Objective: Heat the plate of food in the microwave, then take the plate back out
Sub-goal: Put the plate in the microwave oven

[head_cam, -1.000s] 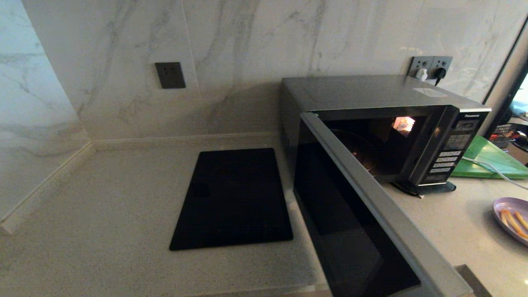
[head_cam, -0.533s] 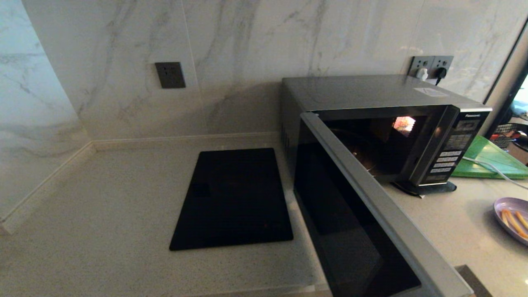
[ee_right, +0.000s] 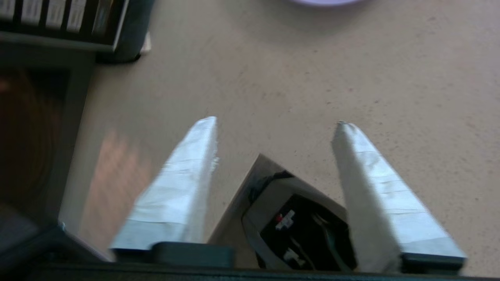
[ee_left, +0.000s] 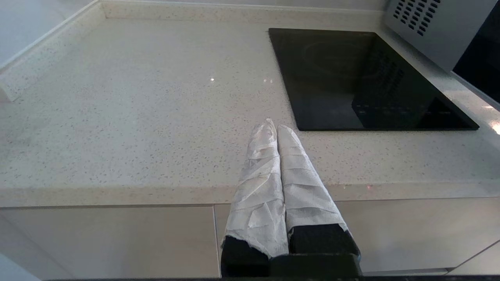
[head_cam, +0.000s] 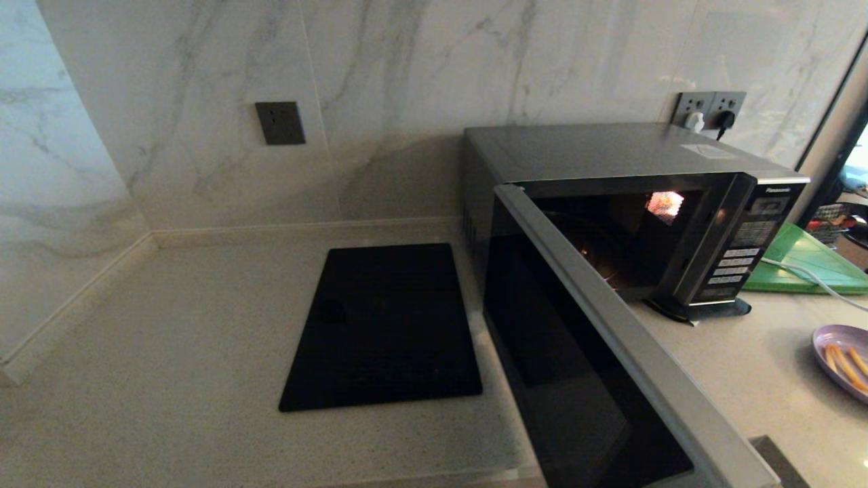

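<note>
I see the plate of food [head_cam: 844,358] on the counter [head_cam: 169,325] at far right, apart from the microwave [head_cam: 610,203], whose door [head_cam: 583,379] hangs open toward me; a cooktop [head_cam: 383,325] lies left. My right gripper [ee_right: 275,125] hovers over bare counter near the plate, jaws wide and empty; my left gripper [ee_left: 273,127] sits at the near counter edge, jaws pressed together.

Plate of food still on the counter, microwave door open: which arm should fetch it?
Right. The plate of food lies right of the microwave, and the right gripper hangs open over the counter near it. The left gripper is shut, left of the cooktop.
</note>
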Robot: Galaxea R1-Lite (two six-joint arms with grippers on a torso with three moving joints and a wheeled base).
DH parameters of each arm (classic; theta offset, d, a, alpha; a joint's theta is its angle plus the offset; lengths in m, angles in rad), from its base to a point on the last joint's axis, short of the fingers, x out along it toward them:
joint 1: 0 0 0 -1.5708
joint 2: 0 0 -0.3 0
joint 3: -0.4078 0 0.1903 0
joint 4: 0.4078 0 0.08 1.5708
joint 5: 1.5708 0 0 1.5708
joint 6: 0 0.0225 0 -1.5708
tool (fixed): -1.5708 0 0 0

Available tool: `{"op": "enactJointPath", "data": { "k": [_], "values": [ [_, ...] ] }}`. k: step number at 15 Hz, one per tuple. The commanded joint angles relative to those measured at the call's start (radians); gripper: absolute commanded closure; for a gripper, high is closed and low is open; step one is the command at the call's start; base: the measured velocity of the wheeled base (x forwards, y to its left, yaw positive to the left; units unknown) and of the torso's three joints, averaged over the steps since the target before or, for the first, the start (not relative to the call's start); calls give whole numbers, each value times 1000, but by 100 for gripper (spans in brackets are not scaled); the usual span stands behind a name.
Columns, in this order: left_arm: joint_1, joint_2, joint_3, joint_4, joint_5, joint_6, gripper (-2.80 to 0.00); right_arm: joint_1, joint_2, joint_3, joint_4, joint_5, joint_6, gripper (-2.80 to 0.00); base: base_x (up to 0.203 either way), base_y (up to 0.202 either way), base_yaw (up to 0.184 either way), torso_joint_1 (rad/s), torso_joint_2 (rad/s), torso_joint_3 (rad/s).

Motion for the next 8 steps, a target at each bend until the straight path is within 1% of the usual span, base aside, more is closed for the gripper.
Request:
{"op": "enactJointPath", "data": {
  "k": [1, 2, 4, 5, 6, 7, 8],
  "values": [
    [0, 2, 0, 0, 0, 0, 0, -16, 6, -21, 59, 7, -34, -280, 0, 0, 0, 0, 0, 0],
    [0, 2, 0, 0, 0, -1, 0, -26, 8, -32, 97, 4, -67, -280, 0, 0, 0, 0, 0, 0],
    [0, 2, 0, 0, 0, -1, 0, -50, 22, -45, 103, -7, -89, -280, 0, 0, 0, 0, 0, 0],
    [0, 2, 0, 0, 0, -1, 0, -55, 26, -59, 103, -38, -92, -280, 0, 0, 0, 0, 0, 0],
    [0, 2, 0, 0, 0, -1, 0, -60, 29, -72, 105, -81, -121, -280, 0, 0, 0, 0, 0, 0],
    [0, 2, 0, 0, 0, -1, 0, -63, 36, -94, 104, -94, -153, -280, 0, 0, 0, 0, 0, 0],
    [0, 2, 0, 0, 0, -1, 0, -64, 44, -126, 104, -96, -157, -280, 0, 0, 0, 0, 0, 0]
  ]
}}
